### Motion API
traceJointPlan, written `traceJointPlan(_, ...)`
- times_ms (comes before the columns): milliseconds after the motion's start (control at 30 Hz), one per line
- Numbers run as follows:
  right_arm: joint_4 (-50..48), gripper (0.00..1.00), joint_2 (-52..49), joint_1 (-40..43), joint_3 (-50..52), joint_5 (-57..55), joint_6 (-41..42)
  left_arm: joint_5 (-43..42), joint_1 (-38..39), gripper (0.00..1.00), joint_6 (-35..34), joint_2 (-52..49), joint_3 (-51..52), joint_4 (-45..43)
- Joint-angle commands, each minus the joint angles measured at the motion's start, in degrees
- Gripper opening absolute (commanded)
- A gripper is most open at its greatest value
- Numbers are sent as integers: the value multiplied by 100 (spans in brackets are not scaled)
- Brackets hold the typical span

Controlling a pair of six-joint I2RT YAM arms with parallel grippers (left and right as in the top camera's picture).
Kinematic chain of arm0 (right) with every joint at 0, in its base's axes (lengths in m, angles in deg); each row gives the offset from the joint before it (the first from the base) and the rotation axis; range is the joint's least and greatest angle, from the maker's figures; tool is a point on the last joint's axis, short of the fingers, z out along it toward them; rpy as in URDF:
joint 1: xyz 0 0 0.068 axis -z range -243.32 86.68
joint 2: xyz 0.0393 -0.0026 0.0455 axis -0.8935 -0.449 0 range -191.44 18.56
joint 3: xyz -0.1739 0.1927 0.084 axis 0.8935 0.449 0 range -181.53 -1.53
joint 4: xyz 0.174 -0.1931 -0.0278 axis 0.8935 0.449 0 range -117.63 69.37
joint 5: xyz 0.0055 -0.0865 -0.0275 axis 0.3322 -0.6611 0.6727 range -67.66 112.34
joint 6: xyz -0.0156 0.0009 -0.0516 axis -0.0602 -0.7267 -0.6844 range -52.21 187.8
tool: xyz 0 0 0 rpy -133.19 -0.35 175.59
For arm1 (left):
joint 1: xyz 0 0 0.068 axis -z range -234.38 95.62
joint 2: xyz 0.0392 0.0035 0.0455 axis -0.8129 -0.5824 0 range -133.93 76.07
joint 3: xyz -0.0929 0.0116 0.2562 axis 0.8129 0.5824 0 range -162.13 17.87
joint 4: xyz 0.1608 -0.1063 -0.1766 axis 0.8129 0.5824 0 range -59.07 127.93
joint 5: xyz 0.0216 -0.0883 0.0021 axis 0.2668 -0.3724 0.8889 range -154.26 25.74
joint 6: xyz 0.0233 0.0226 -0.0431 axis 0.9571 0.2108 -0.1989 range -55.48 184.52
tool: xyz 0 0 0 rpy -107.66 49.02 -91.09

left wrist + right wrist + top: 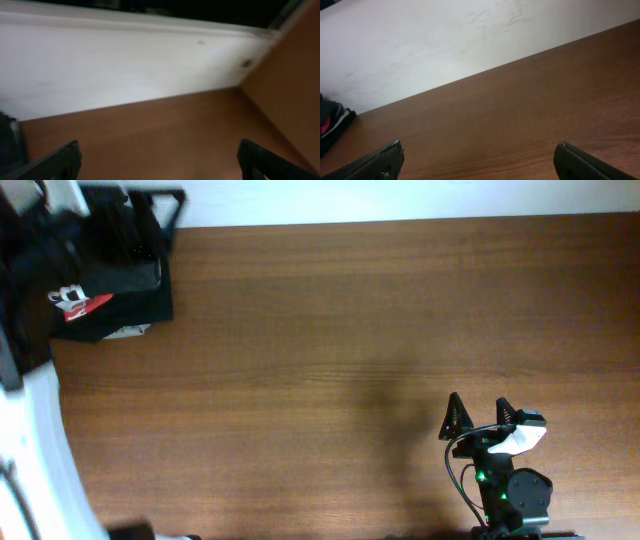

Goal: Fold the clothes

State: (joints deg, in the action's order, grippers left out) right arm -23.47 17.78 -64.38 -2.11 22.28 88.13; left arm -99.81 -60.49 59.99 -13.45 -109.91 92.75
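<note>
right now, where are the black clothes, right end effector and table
black clothes (140,302), overhead view, middle of the dark fabric
right end effector (479,415), overhead view, midway between its fingertips
table (320,330), overhead view, bare wood

Dark clothes (135,300) lie at the wooden table's (350,330) corner.

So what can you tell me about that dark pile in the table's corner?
The clothes are a bunched heap of black fabric with a red and white patch and a pale bit at the lower edge. They lie on the wooden table at its far left corner. Something dark and blurred overlaps their top.
</note>
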Motion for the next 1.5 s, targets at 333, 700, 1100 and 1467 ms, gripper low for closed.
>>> traceJointPlan(333,37,99,57,33,26,28,-59,1314,498,99,245,3204,4962,87)
traceJointPlan(700,37,99,57,33,26,28,-59,1858,501,99,413,6620,9427,-3121)
traceJointPlan(1100,37,99,57,33,26,28,-57,1740,498,99,415,8378,12019,-5777)
traceJointPlan(1467,37,99,57,33,26,28,-59,2559,494,99,413,8924,12732,-6988)
